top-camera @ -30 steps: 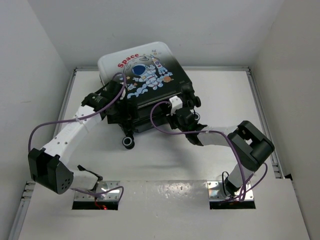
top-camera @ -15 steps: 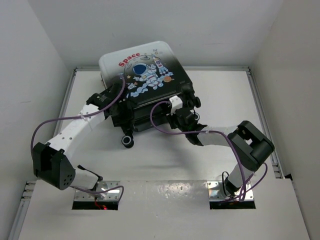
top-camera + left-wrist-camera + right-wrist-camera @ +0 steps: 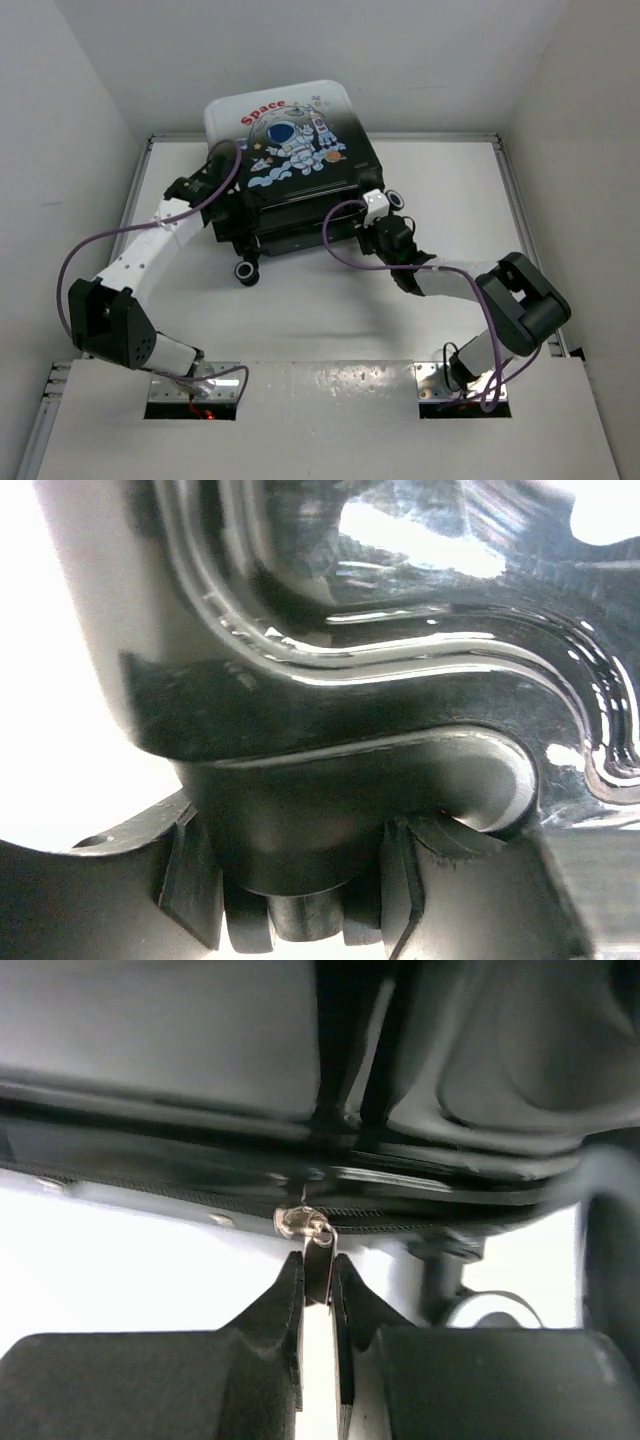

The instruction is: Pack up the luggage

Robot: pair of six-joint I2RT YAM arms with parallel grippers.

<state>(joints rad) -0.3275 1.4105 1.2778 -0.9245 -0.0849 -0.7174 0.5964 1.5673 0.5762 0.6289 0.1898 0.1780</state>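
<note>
The luggage (image 3: 300, 160) lies flat at the back middle of the table, astronaut print and lid up. My left gripper (image 3: 203, 190) is at its left side. In the left wrist view its fingers (image 3: 195, 880) clasp a rounded black bulge of the shell (image 3: 300, 810), so the left gripper (image 3: 300, 875) is shut on the luggage. My right gripper (image 3: 385, 222) is at the near right corner. In the right wrist view it (image 3: 318, 1275) is shut on the metal zipper pull (image 3: 318, 1255), which hangs from the slider (image 3: 298, 1222) on the zipper track.
A luggage wheel (image 3: 245, 270) sticks out at the near left, and another (image 3: 398, 198) sits beside my right gripper. White walls close in the table at the back and both sides. The arm bases (image 3: 195, 385) are at the near edge.
My right gripper has moved right along the near edge with the zipper pull. The luggage has shifted a little back and turned. My left arm has moved back with it.
</note>
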